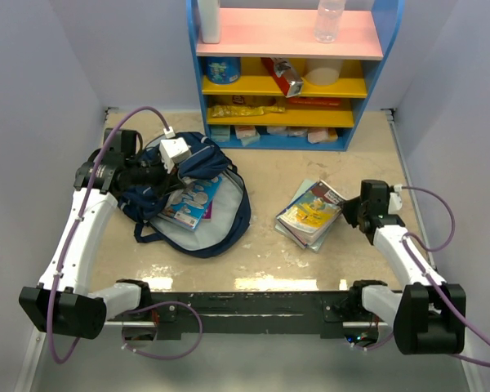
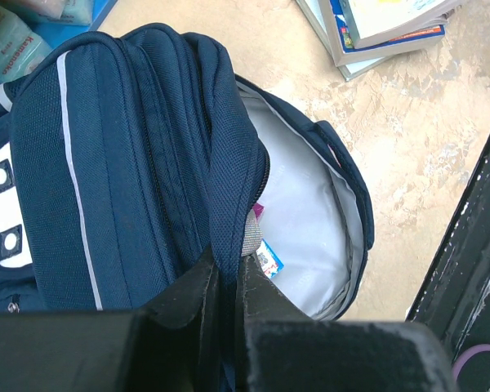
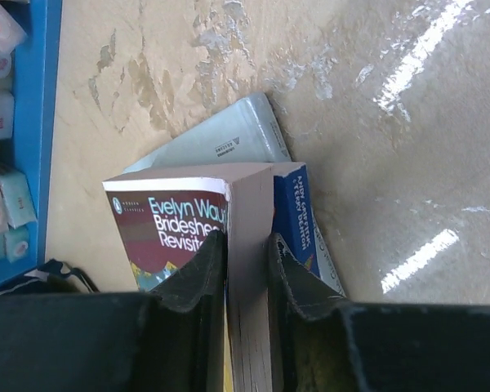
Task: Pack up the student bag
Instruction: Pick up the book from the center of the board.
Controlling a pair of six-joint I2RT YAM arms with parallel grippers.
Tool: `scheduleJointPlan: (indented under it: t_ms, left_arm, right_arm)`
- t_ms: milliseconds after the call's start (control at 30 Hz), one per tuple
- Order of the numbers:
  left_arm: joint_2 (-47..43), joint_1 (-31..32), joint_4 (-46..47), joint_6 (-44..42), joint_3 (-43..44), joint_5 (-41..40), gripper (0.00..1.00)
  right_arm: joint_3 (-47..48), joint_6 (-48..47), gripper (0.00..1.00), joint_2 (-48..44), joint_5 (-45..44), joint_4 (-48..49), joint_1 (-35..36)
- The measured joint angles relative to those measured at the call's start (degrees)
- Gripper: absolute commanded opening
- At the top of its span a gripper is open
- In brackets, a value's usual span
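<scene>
**On the worktop: one tool holds a book, one holds the bag open**

At the right tool (image 3: 247,253), the two fingers are squeezed in on a paperback book (image 3: 180,220), one finger on each side of its pages. It looks like a firm hold, good for lifting. The book is the top one of a small pile. A blue book (image 3: 298,220) is just beside it and a pale grey one (image 3: 220,143) lies under both. The pile rests on the right part of the worktop (image 1: 269,163), well apart from the bag.

The left tool (image 2: 227,265) is almost shut. It pinches the dark cloth rim of the student bag (image 2: 131,163). I think it lifts the rim so the mouth of the bag gapes wide and a book can slide in without catching.

The student bag lies flat on the left part of the worktop, with the left arm reaching over it. Its open mouth faces the near edge. Inside you can see a grey lining (image 2: 310,204) and one picture book (image 1: 192,202) with a bright cover. Lots of room is left in there.

At the back stands a shelf (image 1: 269,33). It holds a clear bottle (image 1: 330,20), a blue tin (image 1: 223,69) and rows of snack packs.
</scene>
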State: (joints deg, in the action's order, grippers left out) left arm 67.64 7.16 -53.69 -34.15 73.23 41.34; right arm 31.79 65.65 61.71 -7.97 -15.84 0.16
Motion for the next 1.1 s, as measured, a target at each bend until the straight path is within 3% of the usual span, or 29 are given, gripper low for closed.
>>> scheduleJointPlan:
  t_ms: [133, 300, 667, 900, 1100]
  left_arm:
    - [0.0, 0.0, 0.0, 0.0, 0.0, 0.0, 0.0]
    - [0.0, 0.0, 0.0, 0.0, 0.0, 0.0, 0.0]
    - [0.7, 0.0, 0.1, 0.5, 0.0, 0.5, 0.0]
    - [1.0, 0.0, 0.2, 0.6, 0.0, 0.9, 0.0]
    - [1.0, 0.0, 0.2, 0.6, 0.0, 0.9, 0.0]
  right_arm:
    - [0.0, -0.1, 0.0, -1.7, 0.0, -2.3, 0.0]
    - [1.6, -1.7, 0.0, -2.9, 1.6, -5.7, -0.1]
    - [6.0, -8.2, 0.0, -3.3, 19.2, -4.7, 0.8]
    - [6.0, -3.1, 0.0, -3.6, 22.6, 1.9, 9.1]
    - [8.3, 4.6, 0.0, 1.6, 23.4, 11.1, 18.9]
